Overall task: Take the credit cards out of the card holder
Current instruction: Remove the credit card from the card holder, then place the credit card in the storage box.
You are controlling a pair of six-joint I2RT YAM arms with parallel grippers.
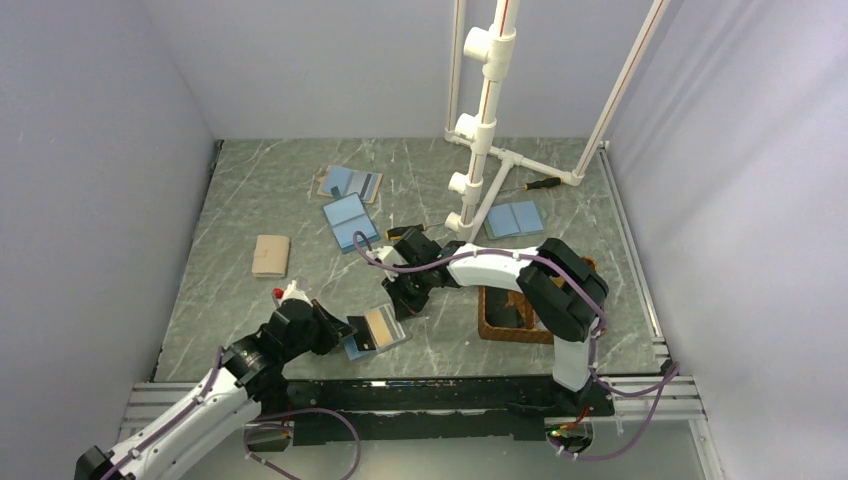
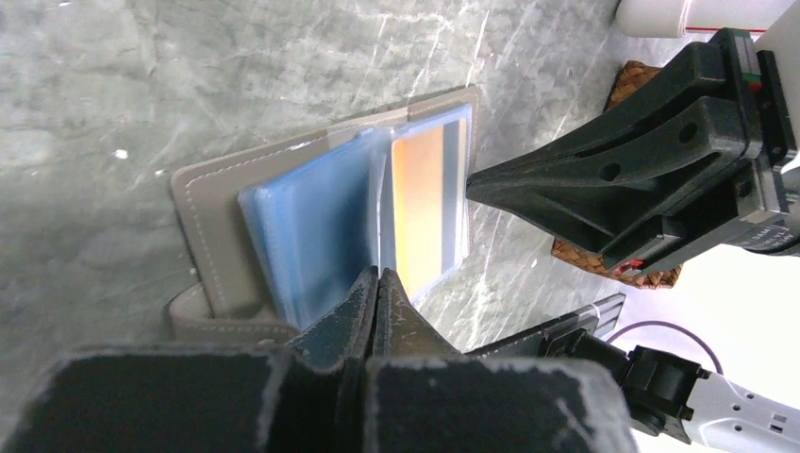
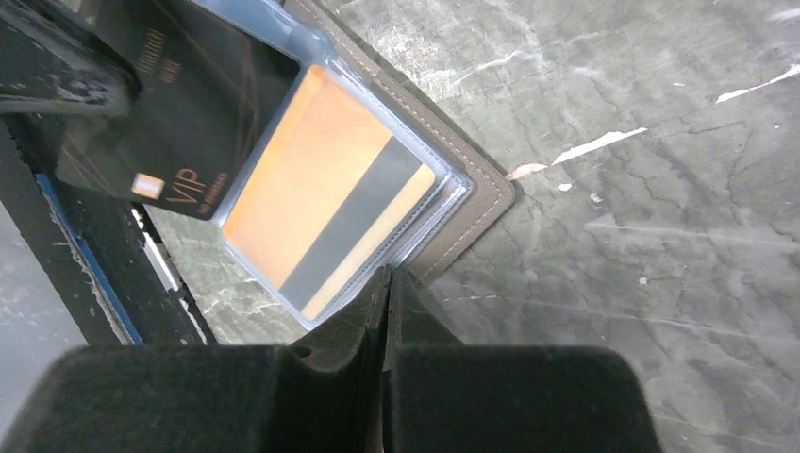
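Closest to my lenses are my own black fingers. The left fingers are clenched on the near edge of the holder, nipping a clear sleeve. The right fingers are pressed together, tips against the far edge of the sleeve that carries an orange card with a dark stripe; whether they pinch sleeve or card I cannot tell. A black card marked VIP sits in the next sleeve. The holder lies open on a grey-green marbled counter, near its front edge and the black rail that carries my bases. Pale walls close the left, back and right, and a white pipe frame stands at the back. A wicker tray sits near my right fingers, partly under that arm. Farther back lie three open blue holders and a shut tan holder, well apart from mine, with bare counter between and to the left.
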